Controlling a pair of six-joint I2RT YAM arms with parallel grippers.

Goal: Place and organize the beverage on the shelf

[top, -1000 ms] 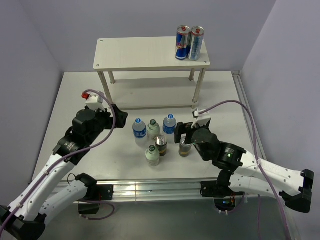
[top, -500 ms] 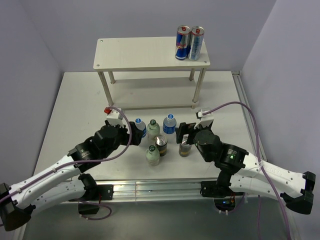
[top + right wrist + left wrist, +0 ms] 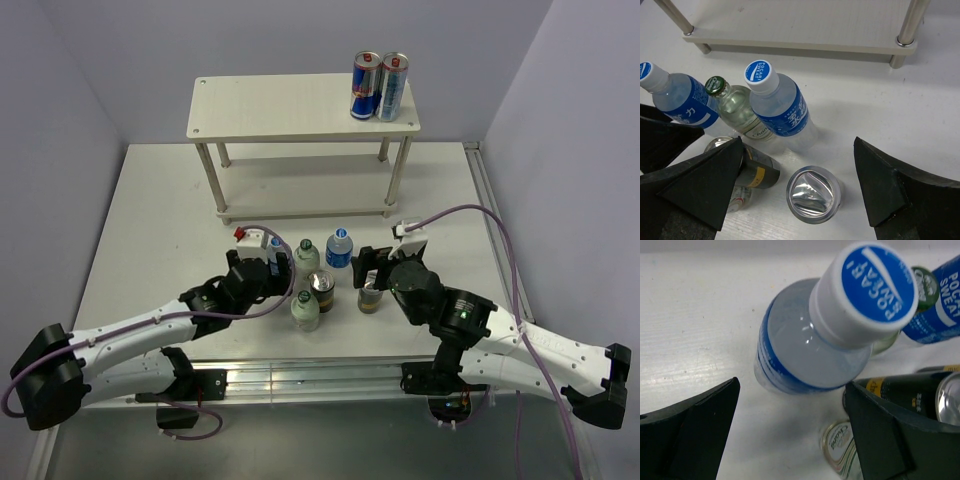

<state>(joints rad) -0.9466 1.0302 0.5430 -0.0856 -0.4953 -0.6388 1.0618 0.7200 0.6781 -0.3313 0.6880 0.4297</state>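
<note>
The left gripper (image 3: pixel 790 412) is gaping wide and gripping nothing, poised over the blue-capped water bottle (image 3: pixel 805 345). The right gripper (image 3: pixel 797 182), equally wide and empty, is hovering over a short can (image 3: pixel 812 194). The shelf (image 3: pixel 300 122) is standing beyond both. Best to drop lower and centre before closing.

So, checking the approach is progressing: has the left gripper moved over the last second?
Yes. The left gripper swung right, away from the shelf's front-left leg, and now straddles the left water bottle, jaws open.

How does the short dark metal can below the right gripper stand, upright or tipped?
Upright: the short dark metal can has its silver top facing up.
</note>
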